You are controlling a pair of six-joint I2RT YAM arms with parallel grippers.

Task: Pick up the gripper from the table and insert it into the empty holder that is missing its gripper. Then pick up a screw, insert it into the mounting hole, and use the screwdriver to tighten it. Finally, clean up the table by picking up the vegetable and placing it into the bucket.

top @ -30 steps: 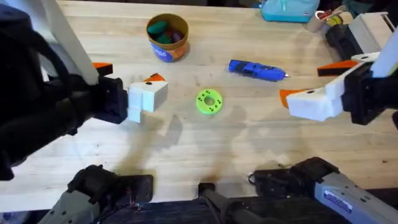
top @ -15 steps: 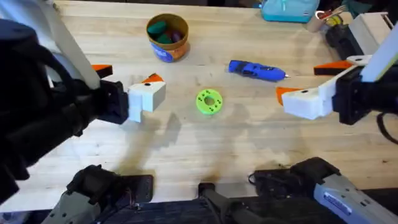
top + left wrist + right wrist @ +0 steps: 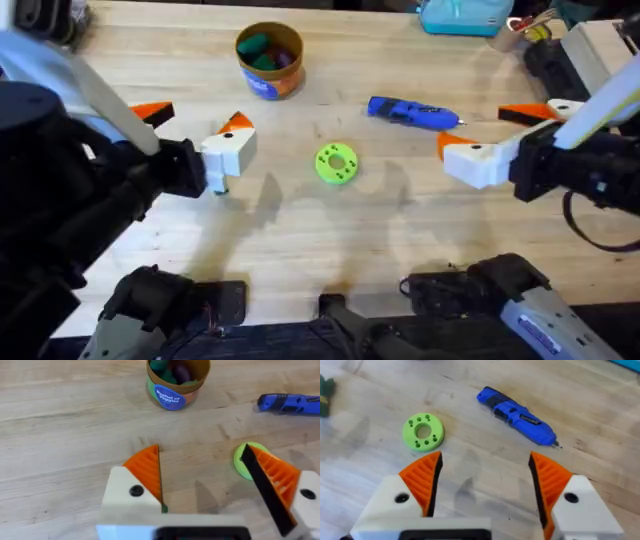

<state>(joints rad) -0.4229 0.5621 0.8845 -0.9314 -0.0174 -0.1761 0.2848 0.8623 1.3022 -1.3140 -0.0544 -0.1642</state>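
Your left hand (image 3: 192,120) hovers released at the left of the surface (image 3: 330,240), its white fingers with orange ribbed pads spread apart and empty. Your right hand (image 3: 490,128) hangs at the right side, likewise released, pads wide apart with nothing between them.

You find the screwdriver (image 3: 412,112) lying flat on the surface toward the far side, just left of your right hand and well apart from your left one. Its long axis runs left to right, tilted slightly so the thin metal bit points right and a little nearer, toward your right hand. From the right wrist it (image 3: 516,416) lies beyond the open pads.

You see the bucket (image 3: 269,60) standing upright at the far edge, between the hands but nearer your left one, with green and purple vegetables inside. A lime-green disc (image 3: 336,163) with holes rests flat near the middle, between both hands.
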